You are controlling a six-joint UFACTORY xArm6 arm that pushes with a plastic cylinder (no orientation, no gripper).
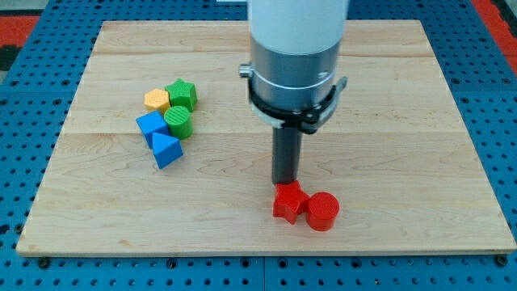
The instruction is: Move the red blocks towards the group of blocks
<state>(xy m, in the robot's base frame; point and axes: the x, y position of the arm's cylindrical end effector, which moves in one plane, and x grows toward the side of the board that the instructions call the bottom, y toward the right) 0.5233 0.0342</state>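
tip: no fingers; touching red star from above
red cylinder: beside star
group: far left; push leftward

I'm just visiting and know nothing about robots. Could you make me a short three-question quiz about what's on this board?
1. True or false: the red star block touches the red cylinder.
2. Where is my tip? A) at the red star's top edge B) beside the blue blocks C) off the board
3. How many blocks form the group at the view's left?

Key: 1 true. 2 A. 3 five: yellow hexagon, green star, green cylinder, blue block, blue triangle.
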